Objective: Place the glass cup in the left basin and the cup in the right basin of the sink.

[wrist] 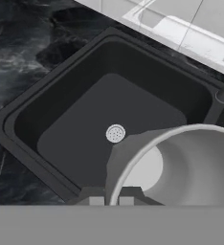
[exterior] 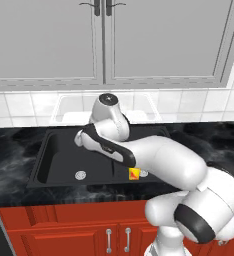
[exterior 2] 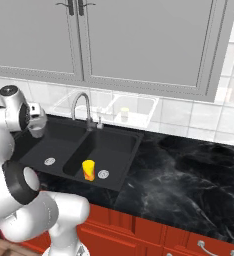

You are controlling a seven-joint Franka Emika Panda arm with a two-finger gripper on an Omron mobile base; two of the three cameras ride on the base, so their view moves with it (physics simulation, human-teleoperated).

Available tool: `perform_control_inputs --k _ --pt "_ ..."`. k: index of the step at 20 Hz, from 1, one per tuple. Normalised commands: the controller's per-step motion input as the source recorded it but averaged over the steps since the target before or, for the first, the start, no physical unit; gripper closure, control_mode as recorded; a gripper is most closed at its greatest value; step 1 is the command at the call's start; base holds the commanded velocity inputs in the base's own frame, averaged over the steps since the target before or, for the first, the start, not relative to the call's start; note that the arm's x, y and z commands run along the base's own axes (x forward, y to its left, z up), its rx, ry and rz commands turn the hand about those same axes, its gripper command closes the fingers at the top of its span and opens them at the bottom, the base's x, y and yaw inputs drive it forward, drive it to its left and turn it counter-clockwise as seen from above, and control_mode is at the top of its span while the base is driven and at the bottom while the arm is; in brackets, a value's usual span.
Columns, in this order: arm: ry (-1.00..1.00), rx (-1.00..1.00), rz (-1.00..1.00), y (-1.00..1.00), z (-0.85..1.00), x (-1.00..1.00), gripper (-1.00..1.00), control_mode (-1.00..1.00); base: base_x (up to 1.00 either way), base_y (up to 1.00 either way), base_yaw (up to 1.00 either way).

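The cup (exterior 2: 89, 170) already stands in the right basin (exterior 2: 114, 145) (half the job, I judge), while the gripper (wrist: 111, 198) pinches the glass cup (wrist: 181, 167) above the left basin (wrist: 85, 124), not yet released.

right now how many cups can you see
2. The cup stands in the right basin beside its drain. The glass cup is held in the jaws above the left basin. None seems hidden.
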Motion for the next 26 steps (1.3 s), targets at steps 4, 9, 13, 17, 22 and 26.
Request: perform_control_inputs --k 4,9,13,17,22,26 --pt "0.03 0.01 0.0 0.04 -0.24 0.21 1.0 -1.0 0.0 0.0 0.0" --pt "0.0 0.0 0.0 0.09 -0.22 0.2 1.0 -1.0 0.0 0.0 0.0" --pt "0.0 0.0 0.0 0.1 -0.2 0.19 1.0 -1.0 0.0 0.0 0.0" --pt "0.0 0.0 0.0 0.1 -0.18 0.21 1.0 -1.0 0.0 0.0 0.0" --pt "0.0 0.0 0.0 0.06 -0.15 0.17 1.0 -1.0 0.0 0.0 0.0" --pt "0.0 0.0 0.0 0.06 -0.16 0.11 1.0 -1.0 0.0 0.0 0.0"
